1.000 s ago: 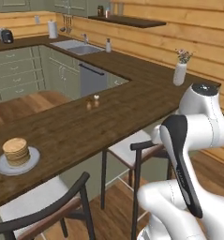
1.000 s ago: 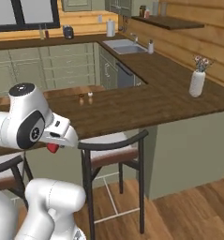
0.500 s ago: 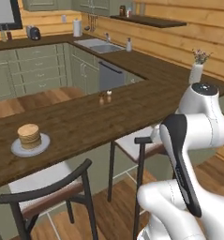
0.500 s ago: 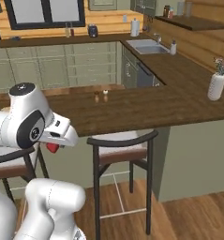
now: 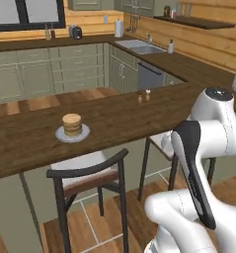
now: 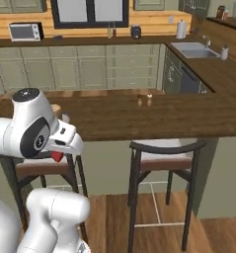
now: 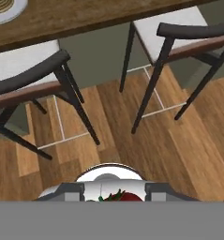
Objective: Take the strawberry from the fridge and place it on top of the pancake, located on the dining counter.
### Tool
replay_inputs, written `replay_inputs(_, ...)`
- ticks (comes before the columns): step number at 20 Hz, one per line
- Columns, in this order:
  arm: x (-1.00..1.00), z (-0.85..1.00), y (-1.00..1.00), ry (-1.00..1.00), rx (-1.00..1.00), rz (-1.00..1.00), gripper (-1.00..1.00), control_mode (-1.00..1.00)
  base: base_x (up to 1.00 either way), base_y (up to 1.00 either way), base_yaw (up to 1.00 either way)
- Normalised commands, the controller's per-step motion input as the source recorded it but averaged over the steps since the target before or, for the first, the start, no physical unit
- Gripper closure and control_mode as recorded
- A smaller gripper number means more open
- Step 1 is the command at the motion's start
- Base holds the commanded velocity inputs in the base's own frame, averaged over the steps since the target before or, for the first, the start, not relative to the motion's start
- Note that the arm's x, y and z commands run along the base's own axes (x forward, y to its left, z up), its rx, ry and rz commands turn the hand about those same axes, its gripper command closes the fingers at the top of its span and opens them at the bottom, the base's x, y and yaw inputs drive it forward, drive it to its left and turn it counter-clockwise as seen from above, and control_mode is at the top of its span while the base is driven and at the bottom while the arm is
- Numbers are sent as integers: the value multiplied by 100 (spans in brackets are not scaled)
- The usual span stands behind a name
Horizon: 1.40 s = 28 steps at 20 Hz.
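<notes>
the strawberry (image 7: 123, 197) is mostly hidden at the hand view's bottom; the pancake (image 7: 1, 4) is cut by its top edge.

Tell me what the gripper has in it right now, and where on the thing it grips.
The gripper holds the strawberry, a small red berry with green leaves. The fingers hide the contact, so the gripped part cannot be told.

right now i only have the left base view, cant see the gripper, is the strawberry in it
Observer: Yes, in the right base view the strawberry shows red at the gripper, tucked low by the arm.
Operator: anything under the hand
Observer: The hand view looks down on wood floor between two stools, short of the dining counter.
Operator: pancake in hand view
Observer: The edge of the pancake on its plate shows, top left corner.
</notes>
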Motion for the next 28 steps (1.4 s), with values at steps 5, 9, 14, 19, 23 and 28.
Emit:
replay_inputs(5,0,0,0,0,0,0,100,100,-10,100,48)
replay_inputs(9,0,0,0,0,0,0,100,100,4,52,28)
replay_inputs(14,0,0,0,0,0,0,100,100,44,-5,1)
replay_inputs(19,0,0,0,0,0,0,100,100,18,-46,-3)
replay_inputs(23,0,0,0,0,0,0,100,100,18,-46,-3)
replay_inputs(28,0,0,0,0,0,0,100,100,49,0,0)
